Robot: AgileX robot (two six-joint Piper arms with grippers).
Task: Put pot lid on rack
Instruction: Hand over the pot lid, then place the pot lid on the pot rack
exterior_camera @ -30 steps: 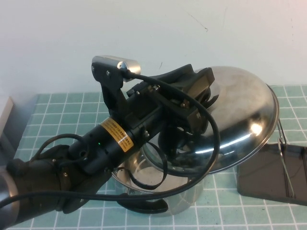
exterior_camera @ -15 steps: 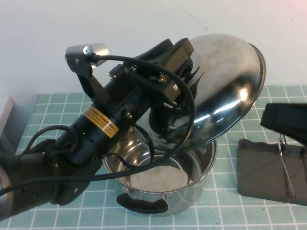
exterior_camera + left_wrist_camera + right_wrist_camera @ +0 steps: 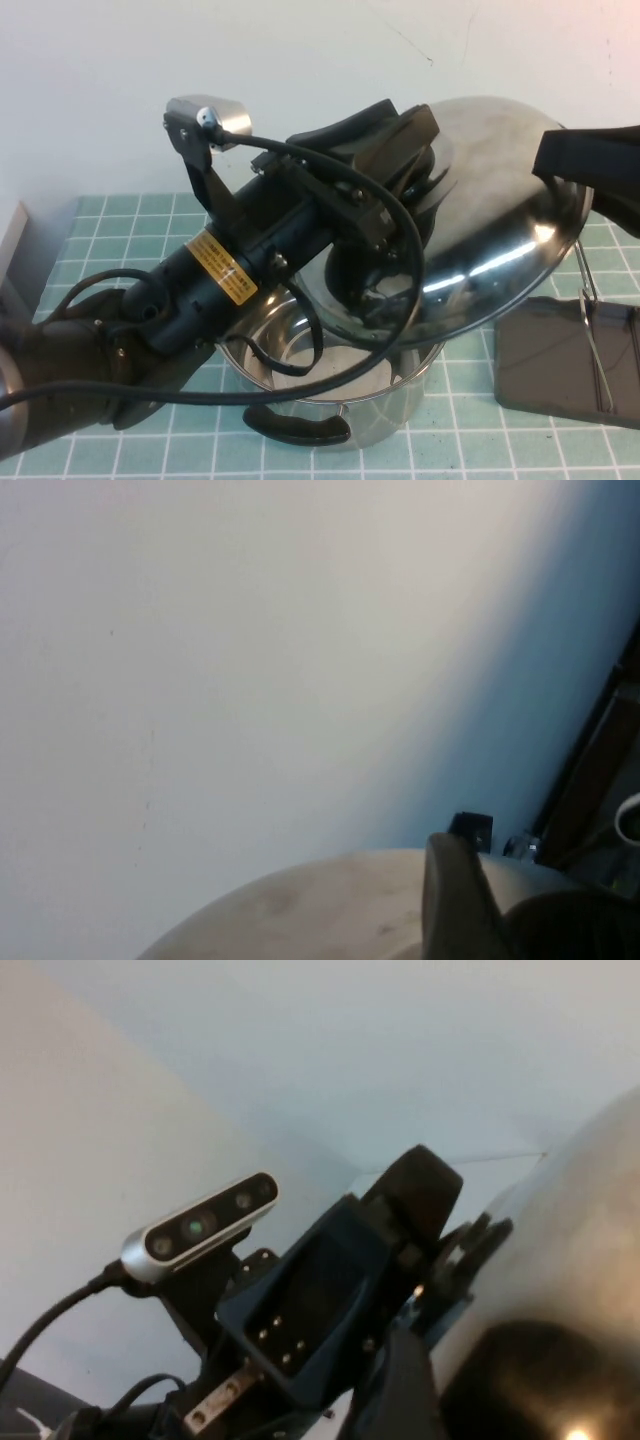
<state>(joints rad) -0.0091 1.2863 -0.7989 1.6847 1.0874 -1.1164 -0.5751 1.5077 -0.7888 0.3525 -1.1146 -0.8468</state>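
The pot lid (image 3: 500,230) is shiny domed steel, held tilted in the air above the open steel pot (image 3: 330,400). My left gripper (image 3: 415,185) is shut on the lid at its centre, and the black knob is hidden behind the fingers. The lid's surface also shows in the left wrist view (image 3: 300,910) and the right wrist view (image 3: 570,1250). My right gripper (image 3: 590,165) hangs at the lid's upper right rim, close to it or touching. The rack (image 3: 550,370), a dark grey tray with wire loops (image 3: 595,330), lies on the table at the right, below the lid's edge.
The pot has a black handle (image 3: 300,428) at the front. The table is covered by a green tiled mat (image 3: 130,230). A grey object (image 3: 10,250) stands at the far left edge. A white wall runs behind.
The left gripper has swung the lid from a steep tilt to a flatter one, lower and further right. The right gripper has risen from the middle right to the lid's upper right rim.
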